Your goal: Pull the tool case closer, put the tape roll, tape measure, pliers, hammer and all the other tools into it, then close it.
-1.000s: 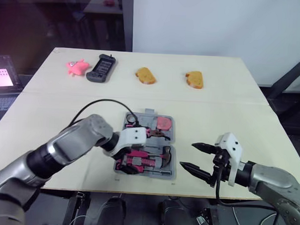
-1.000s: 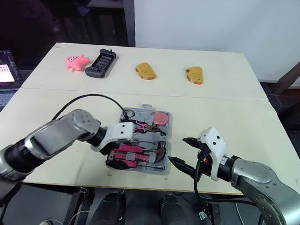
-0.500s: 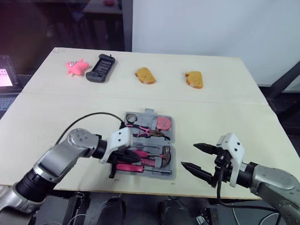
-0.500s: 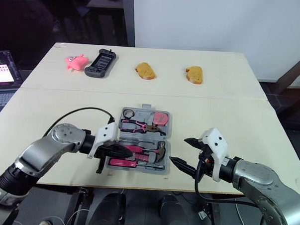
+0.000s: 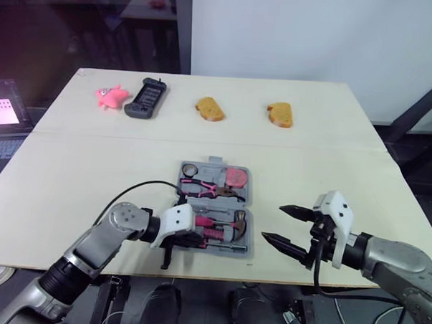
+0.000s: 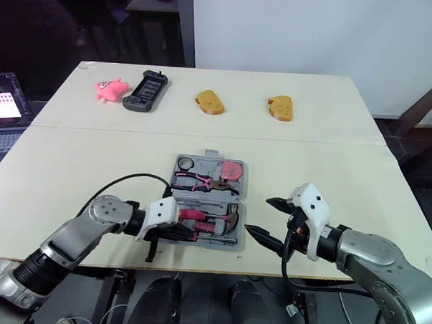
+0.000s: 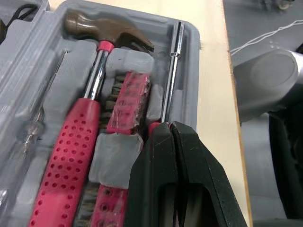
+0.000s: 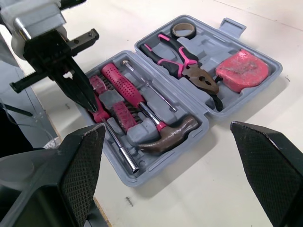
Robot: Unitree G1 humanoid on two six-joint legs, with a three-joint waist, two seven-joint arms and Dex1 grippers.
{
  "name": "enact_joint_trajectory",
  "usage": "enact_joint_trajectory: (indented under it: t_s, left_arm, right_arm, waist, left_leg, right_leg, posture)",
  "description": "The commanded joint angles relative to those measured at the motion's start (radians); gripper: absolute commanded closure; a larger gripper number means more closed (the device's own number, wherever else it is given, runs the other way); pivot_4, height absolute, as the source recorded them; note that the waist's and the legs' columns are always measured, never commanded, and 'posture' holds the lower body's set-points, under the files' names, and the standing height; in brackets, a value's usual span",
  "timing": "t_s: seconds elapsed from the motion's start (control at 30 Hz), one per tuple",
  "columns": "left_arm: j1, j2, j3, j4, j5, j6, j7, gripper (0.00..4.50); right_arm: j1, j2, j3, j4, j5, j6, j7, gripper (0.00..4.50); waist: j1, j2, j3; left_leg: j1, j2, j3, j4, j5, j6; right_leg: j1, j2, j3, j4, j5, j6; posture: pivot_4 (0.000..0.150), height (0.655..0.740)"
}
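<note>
The grey tool case [image 8: 176,156] lies open near the table's front edge. Its far half holds the tape roll [image 8: 182,30], the pink-handled pliers [image 8: 184,64] and the red tape measure [image 8: 244,68]. In the near half lie the hammer [image 7: 94,94], pink bit strips and a steel-shafted screwdriver [image 7: 169,80]. My left gripper [image 8: 96,109] is shut, its tips resting on that screwdriver's pink handle at the case's near left corner. To the right of the case my right gripper [image 5: 273,223] stands open and holds nothing.
Along the table's far side sit a pink toy [image 5: 111,95], a black handset [image 5: 145,98] and two bread-like pieces [image 5: 210,108] [image 5: 280,114]. A lit screen [image 5: 3,106] stands off the table's left. The case lies close to the front edge.
My left gripper has shut and turned a little over the case's near left corner, with the arm dropping lower. The right gripper and the case have stayed put.
</note>
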Motion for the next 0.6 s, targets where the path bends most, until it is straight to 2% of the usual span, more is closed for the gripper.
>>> enact_joint_trajectory:
  t_s: [0.03, 0.13, 0.4, 0.53, 0.6]
  left_arm:
    - [0.003, 0.008, -0.033, 0.028, 0.070, -0.021, 0.019, 4.43]
    - [0.003, 0.012, -0.054, 0.061, 0.108, -0.041, 0.017, 4.43]
    - [0.007, 0.003, -0.077, 0.082, 0.101, 0.041, -0.002, 4.43]
    - [0.008, -0.003, -0.037, 0.056, 0.057, 0.050, -0.009, 4.43]
    - [0.005, 0.011, 0.029, -0.002, -0.012, 0.056, -0.033, 4.43]
  right_arm:
    - [-0.005, -0.013, -0.036, -0.033, 0.019, -0.005, 0.008, 0.00]
    - [-0.010, -0.018, -0.034, -0.030, 0.023, -0.005, 0.007, 0.00]
    - [-0.017, -0.019, -0.026, -0.027, 0.026, -0.003, 0.007, 0.00]
    - [-0.021, -0.020, -0.022, -0.026, 0.025, -0.002, 0.006, 0.00]
    - [-0.017, -0.022, -0.024, -0.021, 0.019, -0.004, 0.007, 0.00]
  waist:
    - [0.000, 0.000, 0.000]
    - [0.003, 0.001, -0.001]
    - [0.001, 0.005, -0.004]
    - [0.001, 0.006, -0.004]
    - [0.000, 0.006, -0.004]
  left_leg:
    - [0.000, 0.000, 0.000, 0.000, 0.000, 0.000]
    - [0.000, 0.000, 0.000, 0.000, 0.000, 0.000]
    - [0.001, 0.000, 0.000, 0.000, 0.000, 0.000]
    - [0.001, 0.000, 0.000, 0.000, 0.000, 0.000]
    - [0.001, 0.000, 0.000, 0.000, 0.000, 0.000]
  right_leg:
    - [0.000, 0.000, 0.000, 0.000, 0.000, 0.000]
    - [0.001, 0.000, 0.000, 0.000, 0.000, 0.000]
    - [0.002, 0.000, 0.000, 0.000, 0.000, 0.000]
    - [0.002, 0.000, 0.000, 0.000, 0.000, 0.000]
    - [0.002, 0.000, 0.000, 0.000, 0.000, 0.000]
  posture:
    - [0.150, 0.7400]
    - [0.150, 0.7400]
    - [0.150, 0.7400]
    - [0.150, 0.7400]
    - [0.150, 0.7400]
